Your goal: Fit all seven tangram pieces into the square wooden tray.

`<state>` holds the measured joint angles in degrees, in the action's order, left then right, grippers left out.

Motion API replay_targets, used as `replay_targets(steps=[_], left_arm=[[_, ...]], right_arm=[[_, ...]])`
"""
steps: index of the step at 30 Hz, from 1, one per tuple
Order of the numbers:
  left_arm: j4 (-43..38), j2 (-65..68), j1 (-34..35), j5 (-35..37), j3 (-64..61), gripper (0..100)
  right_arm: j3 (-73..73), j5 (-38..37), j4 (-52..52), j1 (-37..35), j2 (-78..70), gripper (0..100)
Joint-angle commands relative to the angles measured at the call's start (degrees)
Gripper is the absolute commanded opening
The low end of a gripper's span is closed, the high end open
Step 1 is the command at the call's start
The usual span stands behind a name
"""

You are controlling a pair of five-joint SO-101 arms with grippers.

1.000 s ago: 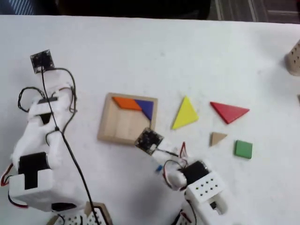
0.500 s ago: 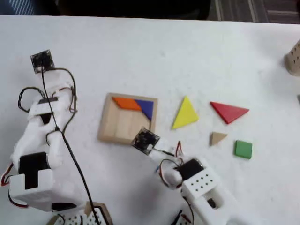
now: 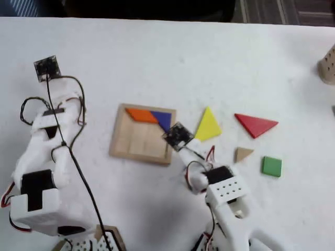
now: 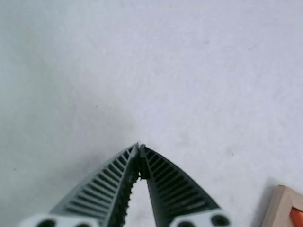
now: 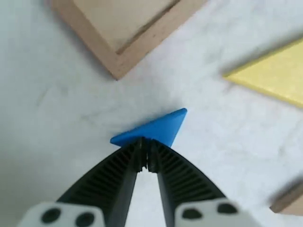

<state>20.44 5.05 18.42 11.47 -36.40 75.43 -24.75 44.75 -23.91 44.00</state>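
So we've got the right pincer closed above the blue triangle; the wooden tray corner sits just ahead; the left pincer is closed, idle.

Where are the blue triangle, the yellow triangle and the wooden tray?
blue triangle [image 5: 152, 128]: right wrist view, its middle.
yellow triangle [image 3: 208, 127]: high view, its middle.
wooden tray [image 3: 135, 142]: high view, bare floor.

In tray, along far edge: parallelogram left, inset triangle right, touching. Right of tray: big triangle, then wide triangle farther right. Nearer than those: small triangle, square to its right. At right gripper tips, near tray corner: loose triangle.
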Motion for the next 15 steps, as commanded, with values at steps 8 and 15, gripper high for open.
replay_targets(steps=[8,15], left_arm=[[0.2,-0.2,0.2,0.3,3.1,2],[0.2,-0.2,0.2,0.3,3.0,2]], right_arm=[[-1.5,2.3,-5.1,8.5,0.0,1.8],[-3.9,6.5,-3.9,11.7,0.1,1.8]])
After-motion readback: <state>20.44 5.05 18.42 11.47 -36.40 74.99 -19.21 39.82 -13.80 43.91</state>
